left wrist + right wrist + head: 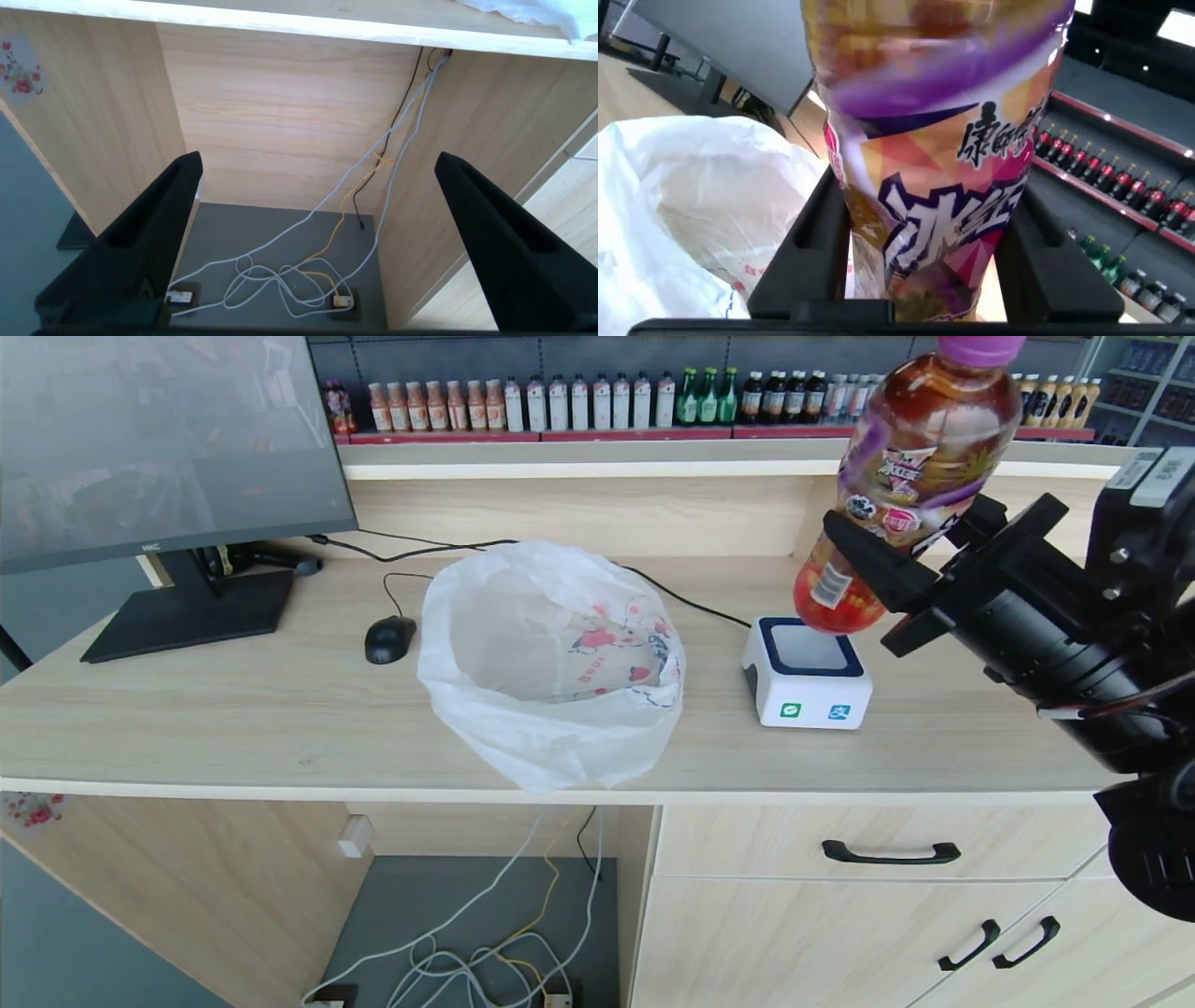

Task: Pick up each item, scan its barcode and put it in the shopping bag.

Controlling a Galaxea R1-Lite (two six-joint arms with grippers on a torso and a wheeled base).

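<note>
Contents [607,658] of bag [551,742] indistinct, perhaps packaging.

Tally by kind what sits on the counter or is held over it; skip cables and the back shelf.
bottle: 1
shopping bag: 1
scanner: 1
mouse: 1
monitor: 1
Total: 5

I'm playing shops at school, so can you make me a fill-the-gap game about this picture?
The bottle has a ____ cap.
The right gripper holds it above the white ____.
The shopping bag lies beside a small black computer ____.
Missing words: purple; scanner; mouse.
</note>
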